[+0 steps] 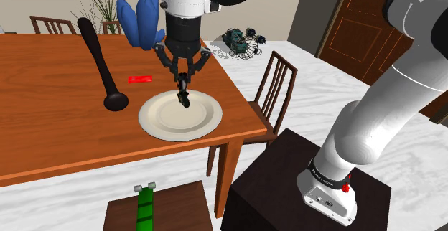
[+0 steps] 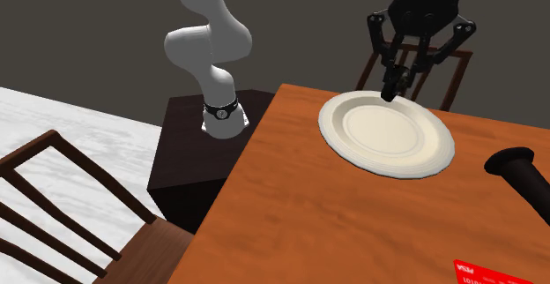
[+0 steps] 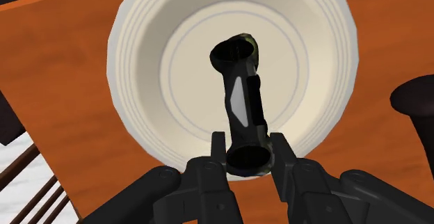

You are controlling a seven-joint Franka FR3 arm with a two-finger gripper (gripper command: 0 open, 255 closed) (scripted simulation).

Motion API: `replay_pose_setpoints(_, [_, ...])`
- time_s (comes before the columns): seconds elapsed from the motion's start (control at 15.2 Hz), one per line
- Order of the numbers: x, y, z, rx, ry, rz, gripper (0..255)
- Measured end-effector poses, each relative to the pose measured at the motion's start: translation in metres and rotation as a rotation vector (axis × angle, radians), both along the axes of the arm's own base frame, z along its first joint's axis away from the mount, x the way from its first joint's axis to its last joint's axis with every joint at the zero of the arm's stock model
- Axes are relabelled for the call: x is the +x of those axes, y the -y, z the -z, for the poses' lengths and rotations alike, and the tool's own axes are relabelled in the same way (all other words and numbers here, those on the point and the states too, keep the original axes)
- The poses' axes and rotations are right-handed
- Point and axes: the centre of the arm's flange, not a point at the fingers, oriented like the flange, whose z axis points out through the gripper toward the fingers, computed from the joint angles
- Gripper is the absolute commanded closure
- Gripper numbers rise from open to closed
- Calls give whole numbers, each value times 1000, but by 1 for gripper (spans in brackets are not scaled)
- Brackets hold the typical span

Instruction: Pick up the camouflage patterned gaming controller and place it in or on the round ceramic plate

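- Currently the jaws clench one end of the camouflage gaming controller, which hangs beyond them over the round plate.
- It looks rigid, light and probably slick, so gripping its narrow handle suits it.

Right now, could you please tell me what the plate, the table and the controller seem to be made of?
The plate: probably glazed ceramic, cream, smooth, with moulded rings. The table: looks like wood, orange-brown with faint streaks. The controller: likely hard plastic, dark with green camouflage patches and a grey panel.
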Motion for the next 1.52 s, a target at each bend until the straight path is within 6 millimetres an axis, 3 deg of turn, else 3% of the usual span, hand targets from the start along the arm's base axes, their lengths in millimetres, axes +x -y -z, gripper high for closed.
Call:
replay_pose_setpoints(0.79, [1,2,56,5,13,7,255])
replay_pose_setpoints(1.25, [0,1,68,3,8,4,255])
replay_pose_setpoints(1.32, [-1,1,68,2,6,3,0])
replay_pose_setpoints(1.52, [-2,1,70,0,1,1,0])
